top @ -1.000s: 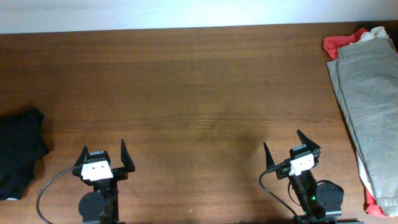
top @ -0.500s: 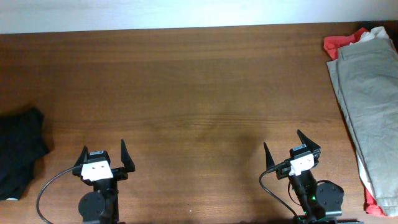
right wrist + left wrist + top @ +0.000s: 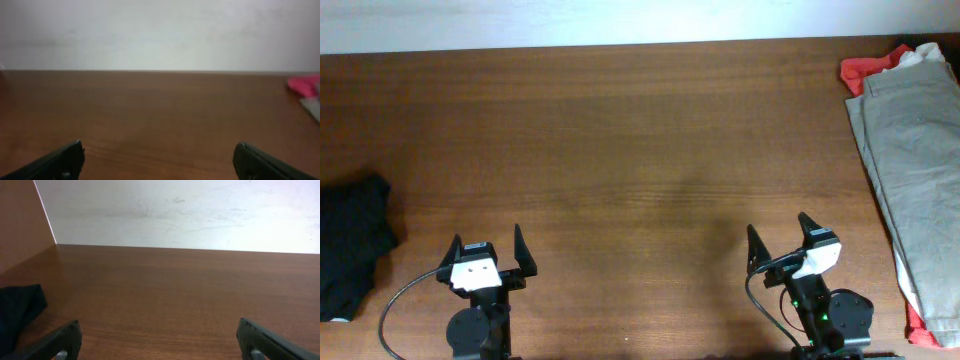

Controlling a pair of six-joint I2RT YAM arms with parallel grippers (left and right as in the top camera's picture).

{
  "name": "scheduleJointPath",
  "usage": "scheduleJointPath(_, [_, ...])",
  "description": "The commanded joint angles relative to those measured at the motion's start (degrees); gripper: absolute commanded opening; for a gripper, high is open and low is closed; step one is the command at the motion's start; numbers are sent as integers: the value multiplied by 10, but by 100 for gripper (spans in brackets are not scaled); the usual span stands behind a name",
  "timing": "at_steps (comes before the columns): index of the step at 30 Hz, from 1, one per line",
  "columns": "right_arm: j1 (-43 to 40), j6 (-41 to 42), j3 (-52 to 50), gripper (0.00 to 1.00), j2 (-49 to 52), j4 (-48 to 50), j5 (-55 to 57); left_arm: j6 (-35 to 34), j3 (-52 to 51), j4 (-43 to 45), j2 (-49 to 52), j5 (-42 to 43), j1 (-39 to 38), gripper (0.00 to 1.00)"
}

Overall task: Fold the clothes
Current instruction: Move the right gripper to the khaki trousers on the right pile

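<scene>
Table [image 3: 640, 130]: clothes [image 3: 915, 170] along the right edge, lying on a second garment [image 3: 865, 70] that shows at the far and near ends; third garment [image 3: 350, 240] at the left edge; left gripper [image 3: 487, 238] and right gripper [image 3: 776, 225] at the near edge, well apart.

Cropped by overhead's right edge: khaki grey-green cotton garment [image 3: 918, 180]; mostly buried under it: crumpled red garment [image 3: 865, 72]; cropped at left edge: floppy black garment [image 3: 350, 245]; blurred throughout right wrist view.
</scene>
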Motion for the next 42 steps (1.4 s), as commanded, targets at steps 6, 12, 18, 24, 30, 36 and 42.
scheduleJointPath(6, [1,49,235,99,320,-101,83,9,-3,2,-3,-2,3,99])
scheduleJointPath(12, [1,49,451,99,648,-217,-67,9,-3,2,-3,-2,3,99])
scheduleJointPath(18, [1,48,468,99,701,-273,-122,3,-3,69,-3,85,3,99])
scheduleJointPath(24, [1,-3,745,99,769,-572,5,2,42,80,125,135,3,99])
scheduleJointPath(30, [0,-26,911,99,845,-665,7,2,326,-2,551,165,-13,99])
scheduleJointPath(36, [-76,-25,911,99,855,-688,9,2,638,-185,838,234,-82,99])
scheduleJointPath(42, [-257,-35,934,99,953,-735,47,2,640,-174,840,279,-82,99])
